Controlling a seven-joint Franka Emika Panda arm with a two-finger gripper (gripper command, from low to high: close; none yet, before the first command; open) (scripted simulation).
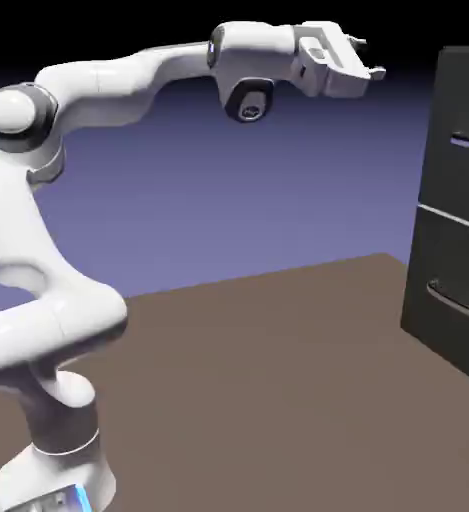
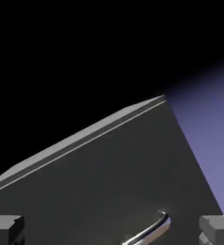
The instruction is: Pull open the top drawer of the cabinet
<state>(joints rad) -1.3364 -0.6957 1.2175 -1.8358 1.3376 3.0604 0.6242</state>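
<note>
Seemingly level, the top drawer [image 1: 465, 175] handle [image 2: 152, 229] runs sideways; gripper [image 1: 366, 58] jaws spread, empty.

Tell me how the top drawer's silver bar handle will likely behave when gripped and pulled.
The handle looks like thin, polished metal, so it is probably stiff but may be slippery. It curves off the top drawer, likely leaving finger room behind. The open end effector is apart from the tall cabinet, which seems unlikely to tip.
</note>
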